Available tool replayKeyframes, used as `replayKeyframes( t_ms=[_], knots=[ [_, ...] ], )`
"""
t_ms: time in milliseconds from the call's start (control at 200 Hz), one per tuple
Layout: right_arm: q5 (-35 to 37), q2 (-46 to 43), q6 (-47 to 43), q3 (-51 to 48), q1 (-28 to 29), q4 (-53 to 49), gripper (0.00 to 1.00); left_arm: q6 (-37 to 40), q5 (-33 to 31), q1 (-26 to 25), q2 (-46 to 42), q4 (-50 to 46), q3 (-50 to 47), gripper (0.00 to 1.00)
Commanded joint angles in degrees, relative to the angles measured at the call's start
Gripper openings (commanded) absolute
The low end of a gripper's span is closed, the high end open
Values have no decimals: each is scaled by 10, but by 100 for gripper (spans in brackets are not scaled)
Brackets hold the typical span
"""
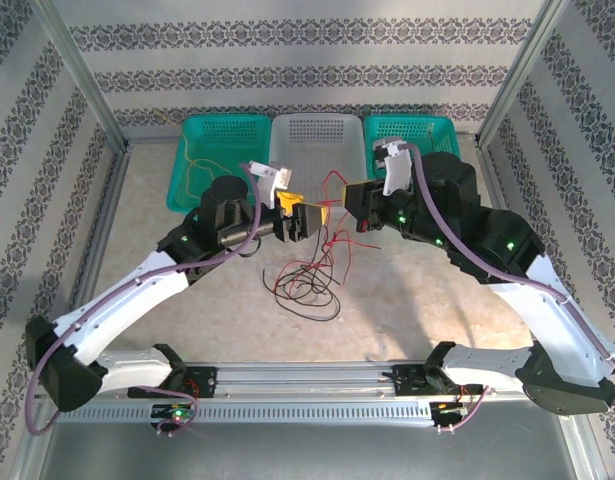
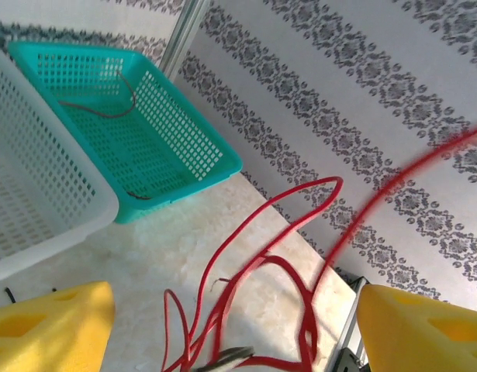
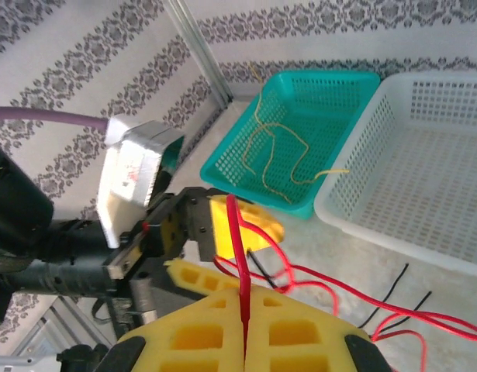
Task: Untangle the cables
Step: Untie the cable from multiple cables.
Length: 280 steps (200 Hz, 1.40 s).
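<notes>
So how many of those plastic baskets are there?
3, side by side at the back: the left teal basket, the white basket in the middle, and the right teal basket, partly hidden.

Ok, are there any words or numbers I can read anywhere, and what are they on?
No text here can be read.
Small red marks on the white plate mounted on the other arm's wrist: too blurred to read.
The wallpaper shows only a flowery pattern, no letters.
</notes>
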Motion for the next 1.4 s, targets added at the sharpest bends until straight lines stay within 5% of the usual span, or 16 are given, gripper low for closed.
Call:
replayKeyframes(
  t_ms=[0,345,680,760,924,979,1064,1164,1249,1394],
  knots=[
    [20,-5,-22,21,4,-5,0,54,15,8,-40,-82,24,79],
    [-5,21,-23,3,4,-9,0,149,19,11,-36,-201,125,83],
    [-75,42,-34,17,10,-12,0,196,59,11,34,-141,166,62],
    [-84,43,-34,17,13,-12,0,201,50,11,43,-135,168,50],
    [-65,35,-31,12,16,-13,1,182,37,11,30,-86,146,6],
    [-43,29,-29,6,15,-16,9,169,34,11,21,-66,134,0],
    [15,9,-19,-15,3,-20,40,133,50,21,12,-38,114,0],
    [13,-32,11,-81,-61,-4,64,75,84,48,5,-12,92,0],
    [-49,-51,23,-132,-108,12,65,15,121,74,1,30,69,0],
    [-86,-38,6,-177,-95,30,65,-58,187,99,7,91,51,0]
  ],
)
